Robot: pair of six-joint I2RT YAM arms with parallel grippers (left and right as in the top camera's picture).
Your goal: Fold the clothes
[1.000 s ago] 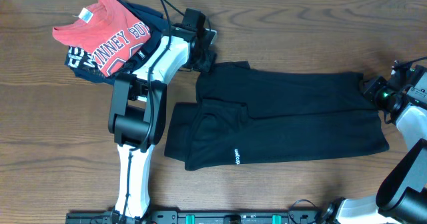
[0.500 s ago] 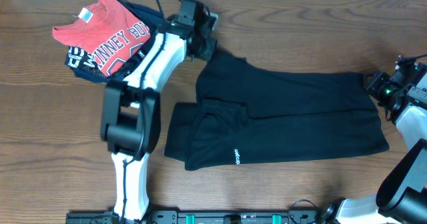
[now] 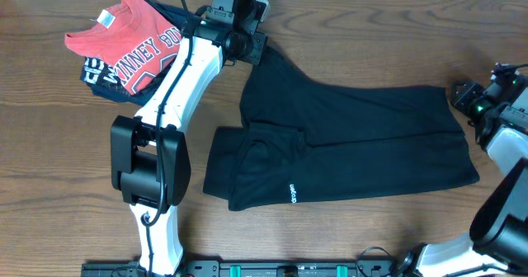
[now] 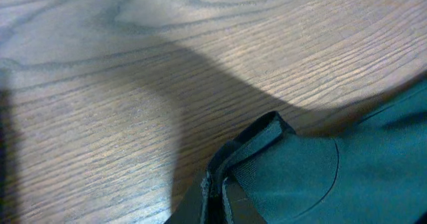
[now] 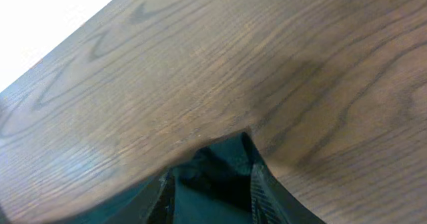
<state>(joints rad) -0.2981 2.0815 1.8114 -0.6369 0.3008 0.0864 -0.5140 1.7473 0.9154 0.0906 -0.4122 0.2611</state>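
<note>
Wooden counter [image 3: 371,30] carrying black T-shirt [image 3: 355,145], laid out flat between left gripper [image 3: 252,50] and right gripper [image 3: 456,96]. Left gripper clenched on far corner of fabric. Right gripper open at opposite far edge. Just outboard of left gripper: red T-shirt [image 3: 132,38] heaped over navy garment [image 3: 92,72]. Small white logo [image 3: 291,194] well toward base from left gripper.

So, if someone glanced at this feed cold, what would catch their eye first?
The big black T-shirt spread across the middle of the table, stretched between the left gripper pinching its far-left corner and the right gripper open at its far-right corner. After that, the red T-shirt with white lettering, heaped on a navy garment at the far left.
</note>
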